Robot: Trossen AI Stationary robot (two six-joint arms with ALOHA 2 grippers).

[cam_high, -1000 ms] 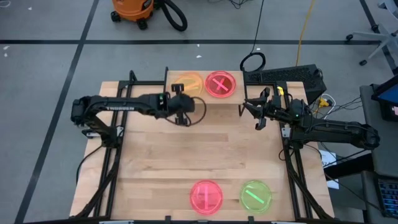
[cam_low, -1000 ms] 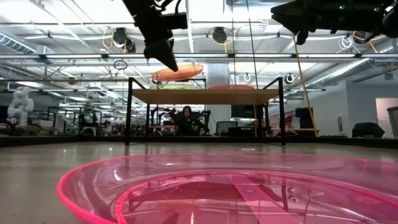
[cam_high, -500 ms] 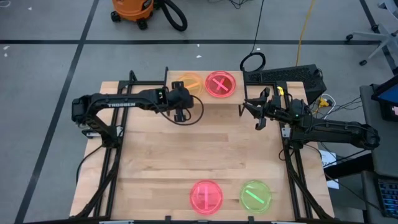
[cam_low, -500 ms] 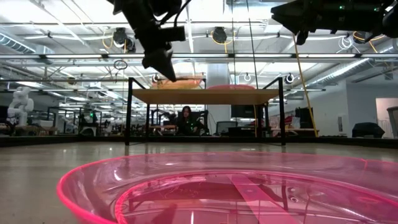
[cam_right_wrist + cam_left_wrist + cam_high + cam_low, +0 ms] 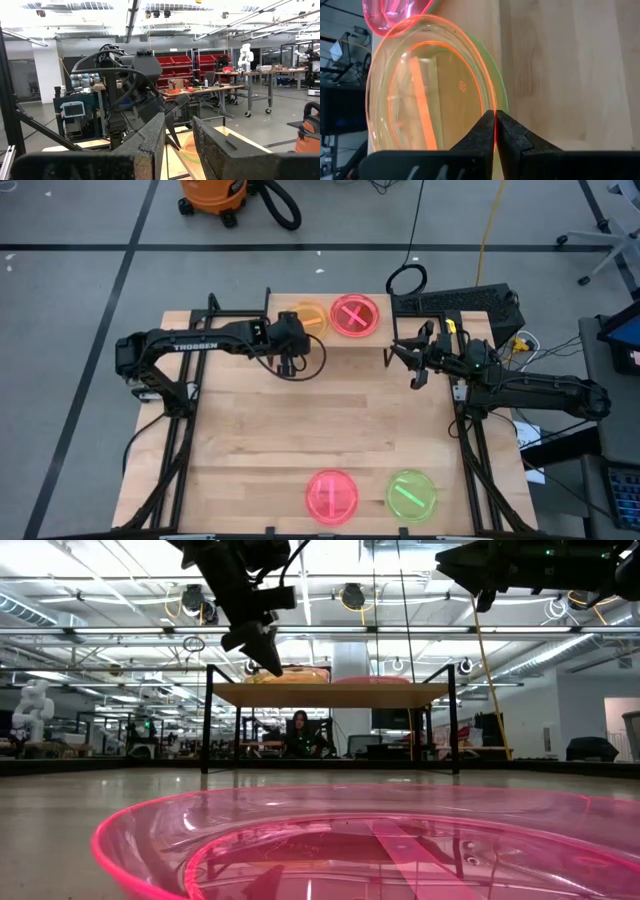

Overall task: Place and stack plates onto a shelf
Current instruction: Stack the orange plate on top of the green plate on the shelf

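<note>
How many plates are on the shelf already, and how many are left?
Done: a pink plate sits on the shelf. In hand: the left gripper pinches the orange plate, lying over a green one there. Left: a pink plate and green plate on the table. The right gripper waits.

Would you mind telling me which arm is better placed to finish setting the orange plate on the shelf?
The left. Its end effector is shut on the rim of the translucent orange plastic plate, over the small light-wood shelf. The right end effector hangs open off to the side, holding nothing.
</note>
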